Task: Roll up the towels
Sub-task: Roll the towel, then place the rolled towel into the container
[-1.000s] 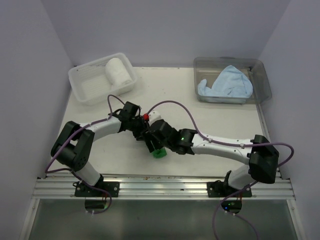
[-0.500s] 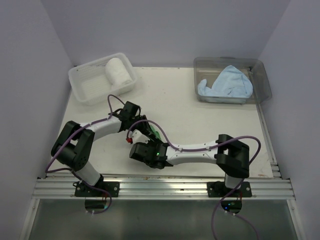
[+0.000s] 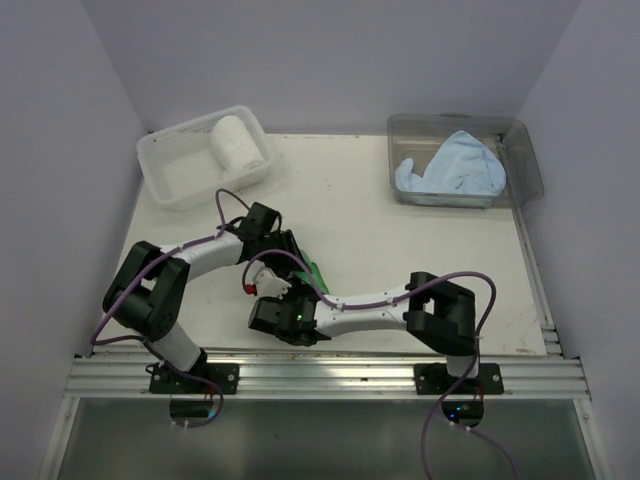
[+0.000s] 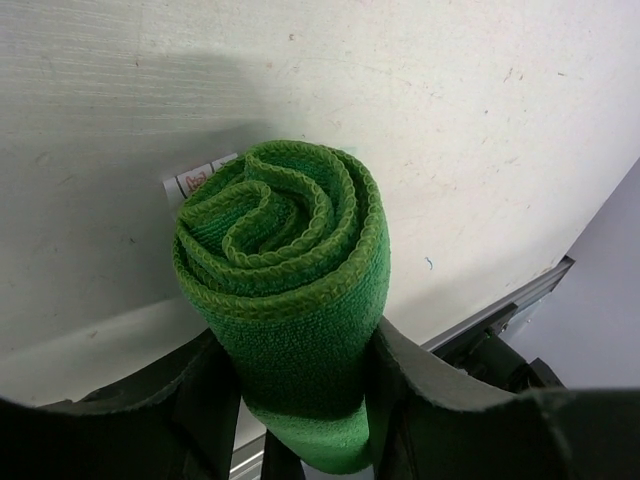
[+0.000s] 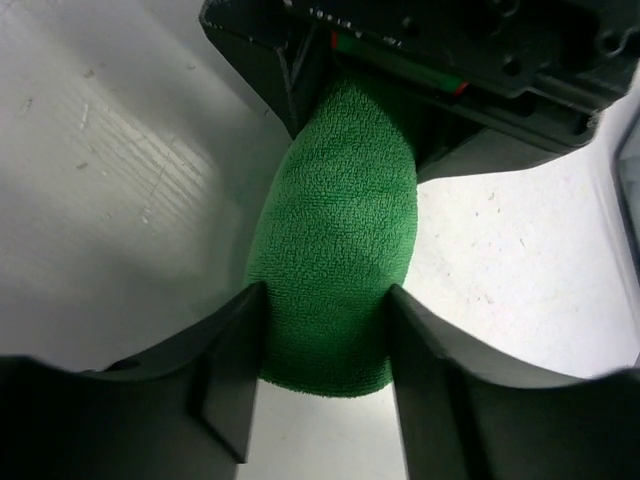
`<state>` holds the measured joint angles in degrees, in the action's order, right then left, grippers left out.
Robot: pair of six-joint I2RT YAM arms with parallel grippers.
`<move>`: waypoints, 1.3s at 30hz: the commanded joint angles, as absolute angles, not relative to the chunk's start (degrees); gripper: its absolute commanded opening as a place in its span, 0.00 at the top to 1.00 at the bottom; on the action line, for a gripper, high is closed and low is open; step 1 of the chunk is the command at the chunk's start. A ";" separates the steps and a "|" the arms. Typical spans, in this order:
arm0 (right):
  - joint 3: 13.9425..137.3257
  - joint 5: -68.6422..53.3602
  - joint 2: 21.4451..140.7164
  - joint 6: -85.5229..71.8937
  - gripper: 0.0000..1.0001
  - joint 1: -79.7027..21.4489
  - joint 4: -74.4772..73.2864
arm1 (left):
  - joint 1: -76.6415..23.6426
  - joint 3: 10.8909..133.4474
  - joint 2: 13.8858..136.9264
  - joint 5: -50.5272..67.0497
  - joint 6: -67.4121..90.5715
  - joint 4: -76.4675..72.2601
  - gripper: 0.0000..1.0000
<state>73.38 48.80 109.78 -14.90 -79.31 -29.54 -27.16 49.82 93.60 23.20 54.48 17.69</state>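
Right arm swings further left, elbow folding toward the near edge. Right gripper (image 5: 325, 345) and left gripper (image 4: 298, 395) both pinch the bright green rolled terry-cloth towel (image 4: 285, 250), close to that edge, left of centre. Risk: opposed pulls or uneven release could loosen the spiral.

table centre-back (image 3: 350, 200) open | basket (image 3: 165, 185) far-left | tub (image 3: 525, 160) far-right | right arm (image 3: 370, 300) bars near edge

Three towels: one white towel (image 3: 238, 143), one green towel (image 4: 290, 290), one blue towel (image 3: 452, 172). Also one basket (image 3: 180, 170), one clear tub (image 3: 525, 165), two arms: left arm (image 3: 200, 255), right arm (image 3: 370, 300).
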 commanded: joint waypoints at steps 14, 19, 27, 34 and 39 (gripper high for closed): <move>58.46 23.83 94.67 -22.23 0.73 -67.68 -12.05 | -27.42 49.49 91.94 23.55 54.49 16.44 0.16; 54.32 15.13 90.62 -24.69 0.73 -63.29 -6.77 | -27.33 48.78 92.11 24.43 54.76 15.03 0.15; 52.12 10.11 89.65 -26.72 0.74 -61.17 -3.43 | -27.68 48.95 92.72 24.35 54.84 14.68 0.25; 51.68 9.14 90.17 -27.16 0.74 -61.00 -2.81 | -28.12 49.31 94.39 24.52 54.75 13.98 0.24; 51.68 9.05 90.44 -27.33 0.74 -60.82 -2.99 | -28.48 49.31 95.45 24.26 54.84 13.62 0.33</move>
<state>52.23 10.63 91.31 -26.17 -61.06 -4.80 -27.88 49.12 94.76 23.46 54.92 15.68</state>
